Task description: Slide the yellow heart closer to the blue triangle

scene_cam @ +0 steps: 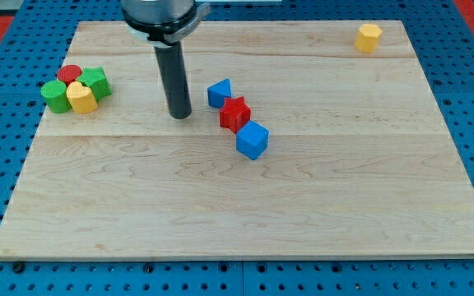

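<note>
Claw: none fitted; the arm ends in a dark rod, so no open or closed state applies. The rod's tip [180,114] rests on the counter [245,205].

Yellow heart [81,97]: well to the tip's left, packed against a red block [70,74] and two green blocks [55,95] [97,81].

Blue triangle [219,93]: just right of the tip, touching a red star [235,113]; blue cube [253,140] beyond.

Yellow block [369,37]: far right, at the top.

Risk: pushing the heart rightward may drag its green neighbours along; an off-centre contact would spin it off course.

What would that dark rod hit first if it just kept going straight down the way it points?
My tip points straight down and already seems to rest on the wooden board, so it would meet the board itself, not a block.
</note>
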Available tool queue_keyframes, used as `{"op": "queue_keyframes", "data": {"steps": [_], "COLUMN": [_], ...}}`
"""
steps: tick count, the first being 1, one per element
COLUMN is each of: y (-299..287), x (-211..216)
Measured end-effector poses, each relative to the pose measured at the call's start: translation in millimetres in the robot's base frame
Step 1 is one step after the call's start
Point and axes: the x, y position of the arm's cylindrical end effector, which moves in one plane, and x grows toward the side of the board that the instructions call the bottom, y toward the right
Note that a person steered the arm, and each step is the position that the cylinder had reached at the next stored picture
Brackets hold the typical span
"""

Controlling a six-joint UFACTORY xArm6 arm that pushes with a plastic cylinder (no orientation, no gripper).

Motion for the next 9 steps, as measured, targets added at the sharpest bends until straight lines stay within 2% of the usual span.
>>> {"op": "queue_keyframes", "data": {"steps": [2,3,5,6,8,9], "y": [79.9,64.5,-113.9,-229.0,-229.9,-229.3], "x": [13.9,15.6,66.8,53.7,50.7,23.1]}}
